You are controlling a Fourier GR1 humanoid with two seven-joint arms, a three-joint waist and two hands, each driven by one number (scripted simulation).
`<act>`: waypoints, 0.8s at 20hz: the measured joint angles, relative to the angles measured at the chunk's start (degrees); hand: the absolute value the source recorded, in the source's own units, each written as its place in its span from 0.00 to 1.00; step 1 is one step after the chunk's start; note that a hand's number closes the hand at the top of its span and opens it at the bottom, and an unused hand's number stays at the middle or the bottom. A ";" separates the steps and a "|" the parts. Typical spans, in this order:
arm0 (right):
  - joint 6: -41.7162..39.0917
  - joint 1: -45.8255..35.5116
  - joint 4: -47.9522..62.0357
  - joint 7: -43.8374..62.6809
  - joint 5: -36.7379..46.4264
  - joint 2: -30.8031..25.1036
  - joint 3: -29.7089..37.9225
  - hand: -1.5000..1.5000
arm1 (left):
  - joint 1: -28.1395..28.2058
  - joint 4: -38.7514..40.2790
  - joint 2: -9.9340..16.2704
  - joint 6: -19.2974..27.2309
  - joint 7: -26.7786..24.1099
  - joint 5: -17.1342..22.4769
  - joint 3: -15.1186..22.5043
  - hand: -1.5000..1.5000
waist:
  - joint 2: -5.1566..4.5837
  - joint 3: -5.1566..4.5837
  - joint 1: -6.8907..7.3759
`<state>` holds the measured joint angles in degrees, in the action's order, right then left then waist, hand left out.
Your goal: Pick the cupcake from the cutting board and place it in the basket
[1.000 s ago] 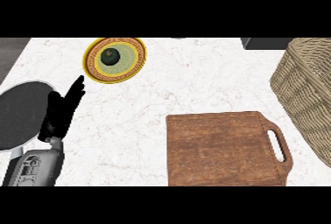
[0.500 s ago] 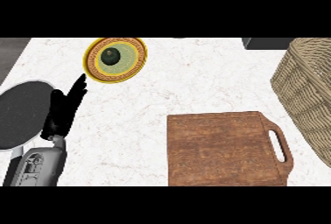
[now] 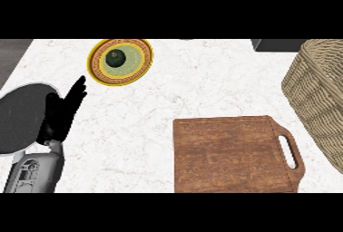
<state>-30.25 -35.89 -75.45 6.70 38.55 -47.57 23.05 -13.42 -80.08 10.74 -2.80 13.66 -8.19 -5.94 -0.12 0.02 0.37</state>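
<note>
- Head view: left hand [image 3: 64, 113] at frame's left, fingers straight, holding nothing.
- Cutting board [image 3: 231, 154] at lower centre-right shows no cupcake; its whereabouts cannot be told.
- Basket [image 3: 318, 95] at right edge.
- Plate [image 3: 122, 61] upper left.
</note>
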 measured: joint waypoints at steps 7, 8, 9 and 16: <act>3.72 1.06 9.56 -5.51 0.71 1.10 -0.42 1.00 | 1.01 0.23 0.27 -0.45 -1.07 -0.07 -0.25 0.50 | 0.00 -0.01 0.14; 4.13 1.29 11.31 -5.89 0.19 1.48 0.36 0.00 | 0.89 0.37 -0.29 0.13 -0.99 -0.48 0.09 0.50 | -0.02 -0.01 0.10; 4.53 0.92 12.64 -5.55 -0.16 2.34 0.60 0.00 | 1.03 0.09 -0.71 0.37 -0.69 -0.75 0.51 0.50 | -0.01 0.00 0.14; 8.84 -0.35 21.03 -9.55 -2.98 4.68 3.20 0.00 | 0.27 1.64 -0.91 0.44 -1.41 -0.69 0.10 0.50 | -0.04 0.01 0.09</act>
<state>-21.42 -36.25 -54.41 -2.85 35.56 -42.89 26.25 -13.15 -78.43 9.83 -2.36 12.25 -8.88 -5.83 -0.16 0.03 0.46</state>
